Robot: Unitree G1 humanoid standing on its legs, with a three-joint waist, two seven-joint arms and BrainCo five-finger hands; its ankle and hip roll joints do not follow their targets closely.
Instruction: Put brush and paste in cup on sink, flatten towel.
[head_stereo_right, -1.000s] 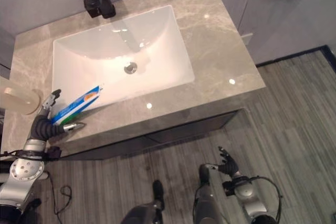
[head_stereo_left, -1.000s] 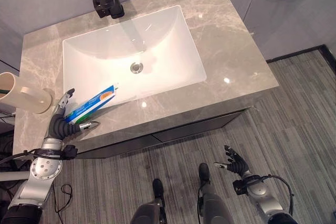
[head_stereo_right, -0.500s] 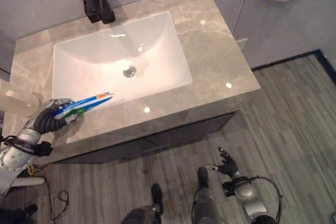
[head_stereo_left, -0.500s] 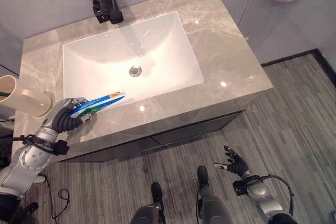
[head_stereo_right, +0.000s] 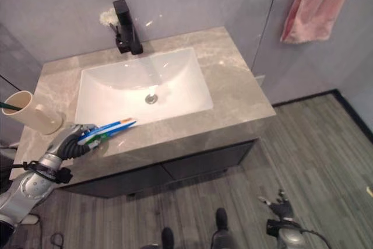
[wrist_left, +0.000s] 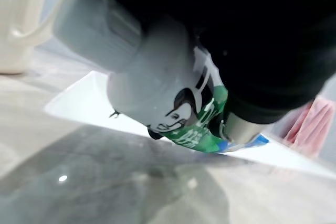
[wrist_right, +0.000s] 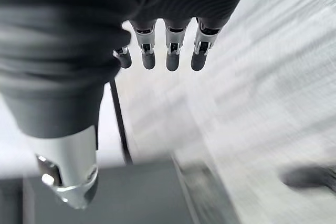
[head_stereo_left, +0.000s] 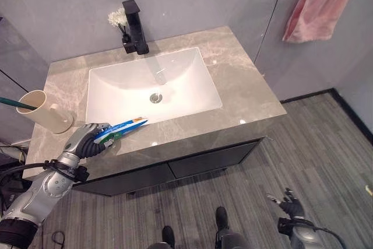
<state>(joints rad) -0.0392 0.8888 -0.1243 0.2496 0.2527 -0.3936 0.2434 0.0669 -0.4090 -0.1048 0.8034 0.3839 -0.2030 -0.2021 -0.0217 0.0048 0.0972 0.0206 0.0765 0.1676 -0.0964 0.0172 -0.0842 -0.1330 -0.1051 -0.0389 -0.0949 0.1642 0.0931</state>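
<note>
My left hand (head_stereo_left: 86,142) is shut on a blue, white and green toothpaste tube (head_stereo_left: 126,126), holding it just above the counter's front left, its flat end pointing toward the white sink (head_stereo_left: 175,80). The left wrist view shows the tube's capped end (wrist_left: 152,95) wrapped in my fingers. A cream cup (head_stereo_left: 44,111) stands on the counter's left end, behind the hand, with a thin dark brush handle (head_stereo_left: 8,103) poking out of it. A pink towel (head_stereo_left: 315,5) hangs bunched on the wall at the upper right. My right hand (head_stereo_left: 289,202) hangs open low over the floor.
The grey marble counter (head_stereo_left: 247,94) carries a black tap (head_stereo_left: 135,27) and small white flowers (head_stereo_left: 118,18) behind the sink. A dark cabinet front (head_stereo_left: 192,164) sits under the counter. Striped grey flooring (head_stereo_left: 326,161) spreads to the right.
My left hand has shut on the toothpaste tube that lay beside its open fingers. The camera has tipped up, bringing the wall and towel into view.
</note>
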